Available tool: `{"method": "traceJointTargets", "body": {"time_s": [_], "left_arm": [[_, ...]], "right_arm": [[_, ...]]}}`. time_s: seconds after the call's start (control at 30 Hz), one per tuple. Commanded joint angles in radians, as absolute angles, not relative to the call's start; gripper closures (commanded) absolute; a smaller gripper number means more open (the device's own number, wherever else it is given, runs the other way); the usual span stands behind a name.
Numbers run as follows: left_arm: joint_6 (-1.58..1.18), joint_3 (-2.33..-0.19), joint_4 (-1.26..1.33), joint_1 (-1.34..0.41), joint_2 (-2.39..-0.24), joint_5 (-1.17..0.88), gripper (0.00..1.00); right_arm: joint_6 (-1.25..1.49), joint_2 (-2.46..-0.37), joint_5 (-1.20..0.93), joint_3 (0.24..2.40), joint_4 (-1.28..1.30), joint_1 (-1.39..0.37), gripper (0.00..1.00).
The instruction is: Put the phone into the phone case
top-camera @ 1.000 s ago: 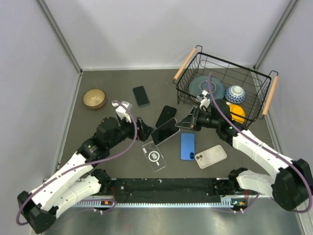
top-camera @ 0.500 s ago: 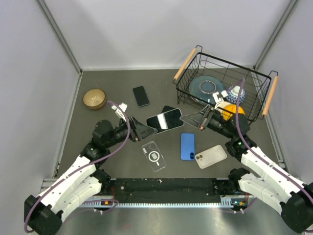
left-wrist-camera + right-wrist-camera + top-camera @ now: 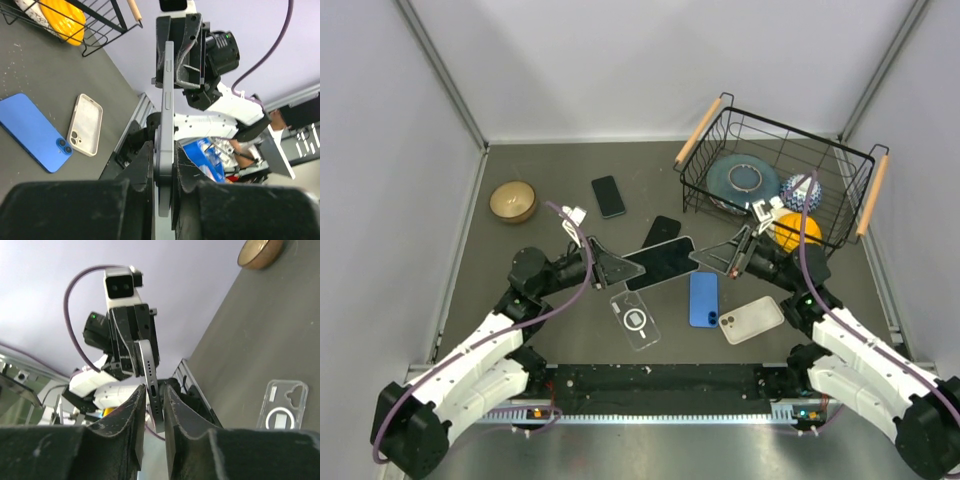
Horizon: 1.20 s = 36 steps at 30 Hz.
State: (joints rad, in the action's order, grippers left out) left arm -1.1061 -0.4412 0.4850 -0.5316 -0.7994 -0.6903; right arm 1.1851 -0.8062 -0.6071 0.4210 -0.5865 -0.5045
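A dark phone (image 3: 661, 262) hangs level above the table between the two arms. My left gripper (image 3: 618, 268) is shut on its left end; in the left wrist view the phone (image 3: 165, 100) stands edge-on, pinched at the gripper (image 3: 164, 150). My right gripper (image 3: 722, 257) is at the other end. In the right wrist view the phone's port end (image 3: 151, 385) sits between the fingers of that gripper (image 3: 155, 395), which stand slightly apart from it. A clear phone case (image 3: 635, 320) with a white ring lies flat on the table below the phone, also visible in the right wrist view (image 3: 282, 405).
A blue phone (image 3: 704, 298) and a beige case (image 3: 751, 319) lie right of the clear case. Two more black phones (image 3: 608, 196) (image 3: 662, 229) lie further back. A wooden bowl (image 3: 513, 201) sits at the left, and a wire basket (image 3: 840, 160) of dishes at the back right.
My left gripper has closed on the phone's left end. My right gripper, shut on the phone before, has loosened. The phone has risen slightly.
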Motion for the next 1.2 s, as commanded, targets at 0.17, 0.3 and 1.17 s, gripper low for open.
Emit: {"method": "traceJointTargets", "body": {"time_s": [0.17, 0.3, 1.17], "left_arm": [[-1.025, -0.492, 0.416, -0.529, -0.790, -0.787, 1.00], [-0.820, -0.604, 0.131, -0.529, -0.793, -0.859, 1.00], [-0.575, -0.692, -0.213, -0.529, -1.017, -1.155, 1.00]], "right_arm": [[0.904, -0.681, -0.695, 0.480, -0.280, -0.508, 0.47], [0.611, -0.658, -0.713, 0.619, 0.030, -0.508, 0.22], [0.377, -1.177, -1.106, 0.795, -0.020, -0.661, 0.35]]}}
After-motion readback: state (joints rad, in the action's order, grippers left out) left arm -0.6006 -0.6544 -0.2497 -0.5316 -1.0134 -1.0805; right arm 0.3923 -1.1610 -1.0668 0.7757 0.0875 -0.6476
